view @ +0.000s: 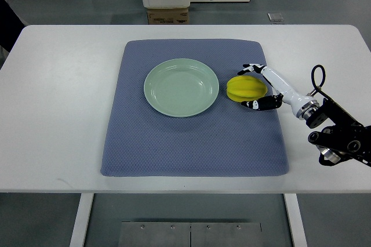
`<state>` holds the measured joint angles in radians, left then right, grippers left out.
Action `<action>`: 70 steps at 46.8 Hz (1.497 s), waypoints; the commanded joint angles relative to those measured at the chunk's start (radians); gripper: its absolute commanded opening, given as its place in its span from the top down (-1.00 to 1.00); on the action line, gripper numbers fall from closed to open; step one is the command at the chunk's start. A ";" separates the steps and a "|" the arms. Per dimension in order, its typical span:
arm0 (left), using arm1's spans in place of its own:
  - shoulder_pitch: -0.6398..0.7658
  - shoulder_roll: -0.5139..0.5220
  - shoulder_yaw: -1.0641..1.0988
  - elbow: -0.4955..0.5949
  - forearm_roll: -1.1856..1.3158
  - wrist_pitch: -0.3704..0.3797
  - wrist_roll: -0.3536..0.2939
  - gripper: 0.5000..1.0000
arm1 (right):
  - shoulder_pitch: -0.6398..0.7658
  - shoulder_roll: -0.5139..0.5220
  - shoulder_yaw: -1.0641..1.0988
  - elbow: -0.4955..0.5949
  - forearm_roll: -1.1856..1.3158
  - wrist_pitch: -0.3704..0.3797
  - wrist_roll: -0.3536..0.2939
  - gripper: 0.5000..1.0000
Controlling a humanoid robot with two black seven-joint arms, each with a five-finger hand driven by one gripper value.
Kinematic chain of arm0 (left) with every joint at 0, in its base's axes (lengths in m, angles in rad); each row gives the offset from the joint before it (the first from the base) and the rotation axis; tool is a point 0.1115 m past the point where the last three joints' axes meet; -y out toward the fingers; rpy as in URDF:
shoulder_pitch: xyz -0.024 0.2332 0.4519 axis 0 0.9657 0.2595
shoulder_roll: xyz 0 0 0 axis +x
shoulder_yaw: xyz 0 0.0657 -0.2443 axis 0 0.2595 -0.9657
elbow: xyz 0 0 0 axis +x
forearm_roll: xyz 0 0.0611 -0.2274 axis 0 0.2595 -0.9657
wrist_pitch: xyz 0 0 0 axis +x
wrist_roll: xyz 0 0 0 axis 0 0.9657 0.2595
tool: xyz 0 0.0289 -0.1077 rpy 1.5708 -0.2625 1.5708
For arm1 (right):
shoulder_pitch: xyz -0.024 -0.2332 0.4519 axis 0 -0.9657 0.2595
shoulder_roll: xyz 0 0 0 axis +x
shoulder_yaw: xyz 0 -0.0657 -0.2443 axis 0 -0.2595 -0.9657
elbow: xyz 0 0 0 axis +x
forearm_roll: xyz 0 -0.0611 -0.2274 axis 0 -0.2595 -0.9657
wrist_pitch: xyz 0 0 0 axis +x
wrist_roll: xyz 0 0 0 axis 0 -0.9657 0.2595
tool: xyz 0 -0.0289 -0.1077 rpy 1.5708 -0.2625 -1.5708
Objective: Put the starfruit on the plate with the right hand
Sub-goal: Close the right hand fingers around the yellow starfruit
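Yellow ridged starfruit [246, 88] lying on a blue-grey quilted cloth mat [191, 148], just right of a round pale green ceramic plate [181, 87], close to its rim but not on it. White right hand [262, 87] with black fingertips reaching in from the right, fingers curved around the fruit's right side, grasping it. White table [64, 96] underneath.

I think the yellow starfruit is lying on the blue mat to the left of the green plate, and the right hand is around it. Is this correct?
Not quite. The top view shows the starfruit on the blue mat to the right of the green plate, not the left. The rest holds: the right hand has its fingers on either side of the fruit.
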<state>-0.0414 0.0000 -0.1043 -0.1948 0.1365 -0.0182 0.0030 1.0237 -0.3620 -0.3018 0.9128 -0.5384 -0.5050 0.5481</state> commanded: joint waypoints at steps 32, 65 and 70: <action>0.000 0.000 0.000 0.000 0.000 0.000 0.000 -1.00 | 0.026 0.025 -0.071 -0.015 0.005 0.000 0.029 1.00; 0.000 0.000 0.000 0.000 0.000 0.000 0.000 -1.00 | 0.062 0.015 -0.062 -0.015 0.121 0.005 0.055 1.00; 0.000 0.000 0.000 0.000 0.000 0.000 0.000 -1.00 | 0.065 0.012 -0.051 -0.015 0.124 0.005 0.055 1.00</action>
<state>-0.0414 0.0000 -0.1043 -0.1948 0.1365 -0.0185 0.0030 1.0875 -0.3481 -0.3596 0.8974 -0.4162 -0.5001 0.6028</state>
